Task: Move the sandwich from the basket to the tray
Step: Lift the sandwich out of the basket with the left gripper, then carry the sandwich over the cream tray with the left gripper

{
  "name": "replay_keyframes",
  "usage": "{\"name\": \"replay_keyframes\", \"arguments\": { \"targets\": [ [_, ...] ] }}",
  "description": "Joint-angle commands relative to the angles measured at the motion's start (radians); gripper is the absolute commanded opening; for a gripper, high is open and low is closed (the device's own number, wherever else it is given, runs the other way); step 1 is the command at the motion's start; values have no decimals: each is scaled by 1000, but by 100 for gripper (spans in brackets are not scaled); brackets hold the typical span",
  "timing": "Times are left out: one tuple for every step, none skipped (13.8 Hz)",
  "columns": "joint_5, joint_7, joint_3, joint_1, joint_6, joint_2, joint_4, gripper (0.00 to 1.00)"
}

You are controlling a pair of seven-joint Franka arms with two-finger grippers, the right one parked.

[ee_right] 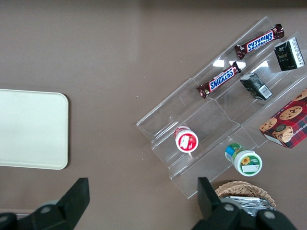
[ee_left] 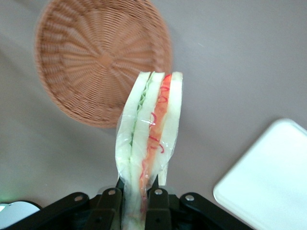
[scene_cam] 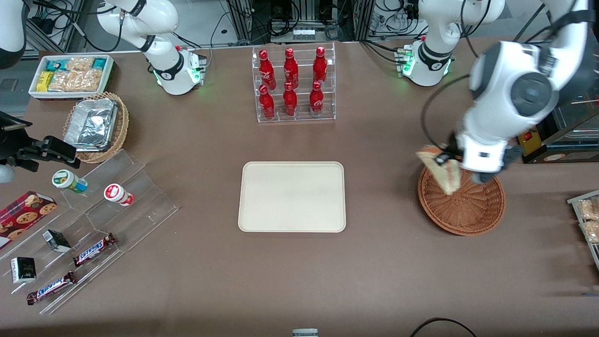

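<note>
While the front camera looks down on the desk, we see the gripper hanging over the basket, at the basket edge farther from that camera, with the sandwich pinched in it and lifted clear of the wicker. From this view the wedge shows mostly pale bread; the filling barely reads. The left wrist camera gives us what the front one cannot: the sandwich in clear wrap, its cut edge showing red-pink and green layers, its lower end clamped between the black fingers. In that same view the basket lies bare on the desk, and a rounded corner of the tray shows.

Back in the front view, the tray sits mid-desk with nothing on it, well apart from the basket, which lies toward the working arm's end.

The right wrist camera adds the readable writing: two Snickers bars on the clear stepped stand, the name plain on each wrapper. In the front view we make out white script on the red bottles in their clear rack near the desk's farther edge, too small to read.
</note>
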Motion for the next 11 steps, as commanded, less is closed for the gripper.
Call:
{"name": "replay_keyframes", "arguments": {
  "targets": [
    [10,9,-31,-98,3,65,62,2],
    [10,7,-31,-148,18,93,81,2],
    [10,6,-31,-199,37,119,98,2],
    [10,1,-31,-242,69,143,104,2],
    [10,-3,-31,-280,112,165,104,2],
    [8,-6,-31,-311,153,183,104,2],
    [7,-8,-31,-343,190,206,104,3],
    [7,-9,-31,-372,221,226,104,3],
    [13,-9,-31,-400,245,255,104,3],
    [14,-9,-29,-422,279,289,104,4],
    [16,-9,-29,-423,317,329,104,4]
  ]
}}
